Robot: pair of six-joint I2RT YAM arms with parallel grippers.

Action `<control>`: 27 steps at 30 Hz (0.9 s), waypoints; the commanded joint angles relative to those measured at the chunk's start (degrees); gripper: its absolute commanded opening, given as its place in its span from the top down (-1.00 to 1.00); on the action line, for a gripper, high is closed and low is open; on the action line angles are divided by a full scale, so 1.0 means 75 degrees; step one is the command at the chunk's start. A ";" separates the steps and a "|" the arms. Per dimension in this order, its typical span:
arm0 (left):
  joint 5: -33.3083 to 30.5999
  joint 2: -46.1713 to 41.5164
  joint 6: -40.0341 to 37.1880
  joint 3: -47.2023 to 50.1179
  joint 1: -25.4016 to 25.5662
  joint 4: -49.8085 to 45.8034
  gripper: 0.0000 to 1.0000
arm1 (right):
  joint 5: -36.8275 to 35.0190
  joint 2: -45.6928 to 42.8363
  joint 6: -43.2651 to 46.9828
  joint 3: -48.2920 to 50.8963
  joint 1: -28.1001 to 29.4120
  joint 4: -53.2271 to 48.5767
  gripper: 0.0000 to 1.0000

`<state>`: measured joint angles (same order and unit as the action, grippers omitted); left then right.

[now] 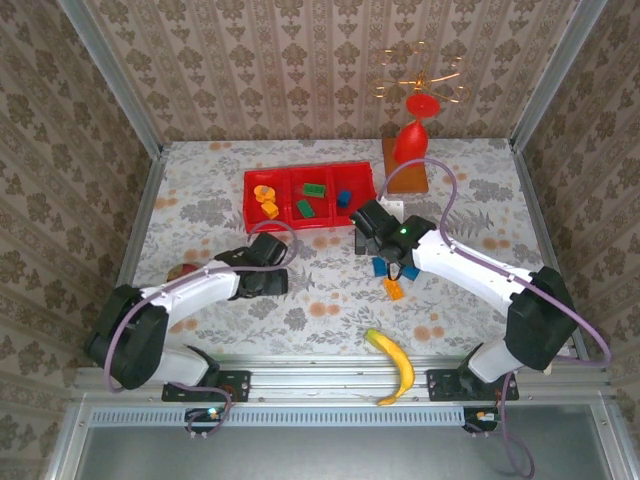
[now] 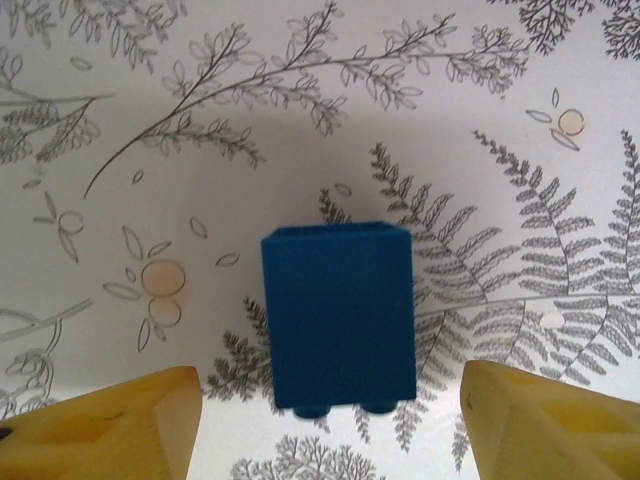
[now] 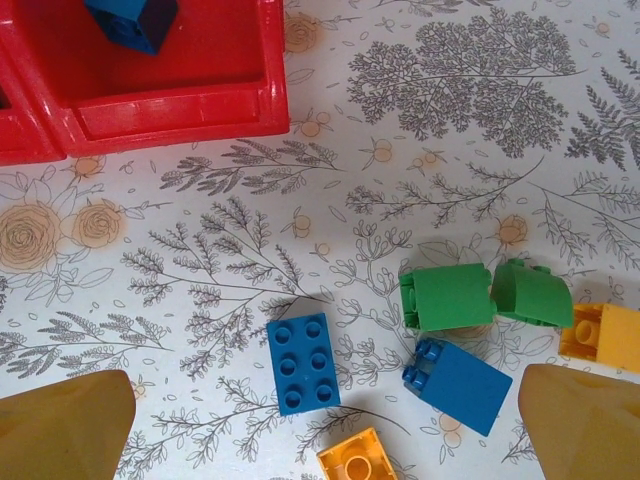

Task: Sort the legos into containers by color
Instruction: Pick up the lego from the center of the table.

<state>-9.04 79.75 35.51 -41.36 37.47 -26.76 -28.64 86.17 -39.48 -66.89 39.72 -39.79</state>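
Yellow translucent plastic fingers [image 2: 100, 430] of my left claw [image 2: 330, 400] sit in the bottom corners of the left wrist view. One stands on each side of a small dark blue plastic building brick [image 2: 340, 315]. The brick lies on its side on the white table surface printed with grey leaves [image 2: 300, 120], its studs facing my fingers. My left claw is open a little wider than the brick. A strip of table shows between each finger and the brick, so I bracket it without touching or holding it.

My right claw [image 3: 325, 425] is spread wide and holds nothing. Its two yellow fingers [image 3: 60, 430] sit at the far bottom corners of the right wrist view. Loose bricks lie on the table between and just beyond them:
- a flat blue six-stud brick [image 3: 303, 362]
- a second blue brick on its side [image 3: 458, 382]
- two green bricks [image 3: 447, 298], touching each other
- an orange-yellow brick at the right edge [image 3: 600, 335]
- another orange-yellow brick at the bottom edge [image 3: 358, 462]

At the top left of that view is a corner of the bright red three-compartment plastic tray [image 3: 170, 105]. A blue brick in the tray [image 3: 130, 20] lies in its end compartment.

Seen from above, the tray lies on the table just beyond both claws. It holds sorted orange-yellow bricks [image 1: 265, 200] in the left compartment, sorted green bricks [image 1: 310, 200] in the middle and a blue one on the right.
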 commanded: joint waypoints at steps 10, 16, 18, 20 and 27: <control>-0.0437 0.0942 -0.0397 -0.0677 -0.0212 0.0010 -0.14 | -0.0637 -0.0391 -0.0348 0.0187 -0.0082 -0.0379 -1.00; -0.0381 0.1182 -0.0498 -0.0809 -0.0344 0.0065 0.11 | -0.0714 -0.0412 -0.0320 0.0108 -0.0108 -0.0288 -1.00; -0.0389 0.1255 -0.0538 -0.0858 -0.0344 0.0053 0.16 | -0.0750 -0.0470 -0.0258 0.0054 -0.0105 -0.0229 -1.00; -0.0362 0.1309 -0.0539 -0.0868 -0.0344 0.0053 0.16 | -0.0796 -0.0551 -0.0214 0.0042 -0.0120 -0.0172 -1.00; -0.0216 0.1421 -0.0547 -0.0871 -0.0333 0.0132 0.36 | -0.0892 -0.0814 -0.0185 0.0199 -0.0139 0.0026 -1.00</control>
<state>-10.87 89.58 32.23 -46.61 35.16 -25.91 -32.23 81.80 -40.66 -66.11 39.13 -40.36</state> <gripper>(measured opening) 0.341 0.999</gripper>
